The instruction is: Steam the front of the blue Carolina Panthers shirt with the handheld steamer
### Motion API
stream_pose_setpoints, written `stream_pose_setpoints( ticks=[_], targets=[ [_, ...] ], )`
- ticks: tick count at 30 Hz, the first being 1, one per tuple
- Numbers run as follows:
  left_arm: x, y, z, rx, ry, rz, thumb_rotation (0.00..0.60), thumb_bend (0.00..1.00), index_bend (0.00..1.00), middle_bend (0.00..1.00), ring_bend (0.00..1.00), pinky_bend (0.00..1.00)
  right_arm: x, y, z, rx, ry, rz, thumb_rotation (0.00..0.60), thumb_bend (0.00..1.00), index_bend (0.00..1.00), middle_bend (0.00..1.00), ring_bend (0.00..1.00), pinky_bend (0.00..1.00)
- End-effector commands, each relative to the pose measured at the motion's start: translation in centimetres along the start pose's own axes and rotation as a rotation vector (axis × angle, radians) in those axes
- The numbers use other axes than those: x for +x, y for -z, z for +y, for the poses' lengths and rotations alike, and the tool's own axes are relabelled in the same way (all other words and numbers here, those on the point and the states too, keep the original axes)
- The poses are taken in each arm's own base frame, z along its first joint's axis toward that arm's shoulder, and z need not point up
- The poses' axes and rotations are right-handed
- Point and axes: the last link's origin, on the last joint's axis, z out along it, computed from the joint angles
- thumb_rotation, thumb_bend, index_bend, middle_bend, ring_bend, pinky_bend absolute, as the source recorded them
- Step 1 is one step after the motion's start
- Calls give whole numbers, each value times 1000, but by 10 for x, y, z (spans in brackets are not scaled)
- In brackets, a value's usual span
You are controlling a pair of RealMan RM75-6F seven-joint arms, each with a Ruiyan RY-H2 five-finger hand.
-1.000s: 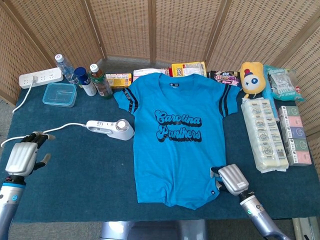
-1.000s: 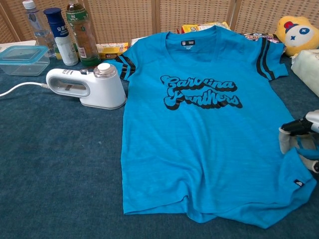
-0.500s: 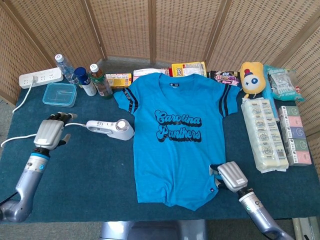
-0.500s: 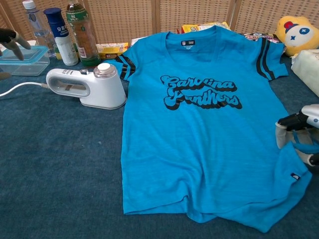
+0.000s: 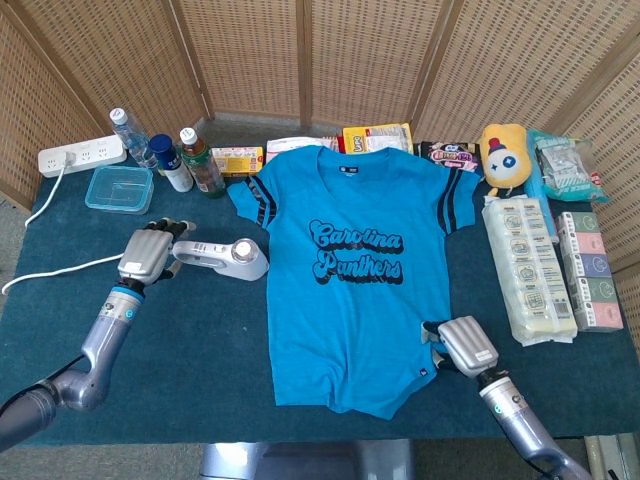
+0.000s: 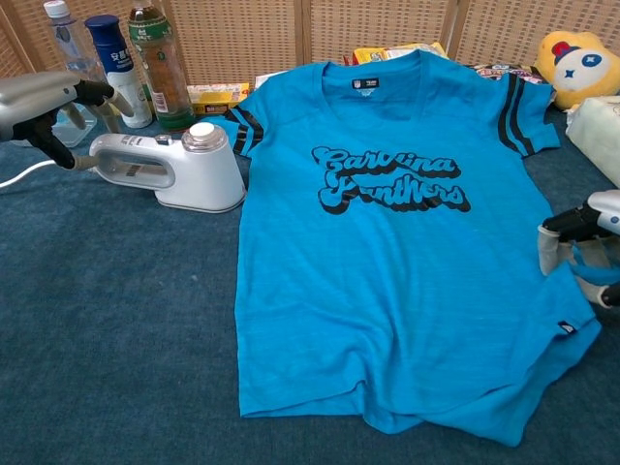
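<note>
Left hand now at the rear end of the handheld steamer, moved in from 9 o'clock, where half a second ago sat well short of it near the cord. Fingers spread and empty, reaching over the steamer's handle in the chest view; contact with the handle not clear. Steamer unmoved on the bench, lying on its side just beside the shirt's 9 o'clock sleeve, white cord trailing off toward 9 o'clock.

Behind, at 12 o'clock from the steamer: power strip, clear lidded box, three bottles, all in place.

Blue Carolina Panthers shirt spread flat, front up, in the middle of the bench, collar toward 12 o'clock. Lower right hem corner drawn slightly inward against a second ago, small tag shifted with it.

Right hand at 5 o'clock of the shirt, pinching that hem corner between pale grey fingertips, cloth bunched beneath, nudged a little up the bench since earlier.

Far right at 3 o'clock: yellow plush toy and packaged goods, unchanged.
</note>
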Motion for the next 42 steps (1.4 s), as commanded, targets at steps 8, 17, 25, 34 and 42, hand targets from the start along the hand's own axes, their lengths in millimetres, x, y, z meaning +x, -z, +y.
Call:
stream_pose_setpoints(
  ticks=[8, 17, 25, 34, 42],
  targets=[
    [-10, -19, 18, -21, 8, -5, 600, 324, 223, 347, 233, 277, 2, -3, 1, -2, -5, 4, 600, 537, 695, 623, 687, 803],
    [-20, -40, 40, -40, -9, -18, 600, 324, 224, 346, 233, 277, 6, -2, 7, -17, -12, 14, 600, 538, 699, 624, 690, 803],
    [-32, -59, 50, -31, 2, -4, 600, 369, 223, 346, 245, 281, 8, -1, 10, -28, -18, 17, 600, 537, 703, 624, 693, 804],
    [-44, -70, 65, -52, 34, 14, 600, 417, 505, 526, 487, 565, 11, -2, 11, -41, -21, 22, 600, 537, 709, 626, 697, 806],
    [-47, -61, 57, -77, 66, 6, 600, 423, 659, 717, 654, 703, 14, -3, 10, -45, -25, 23, 600, 537, 712, 627, 697, 806]
  ],
)
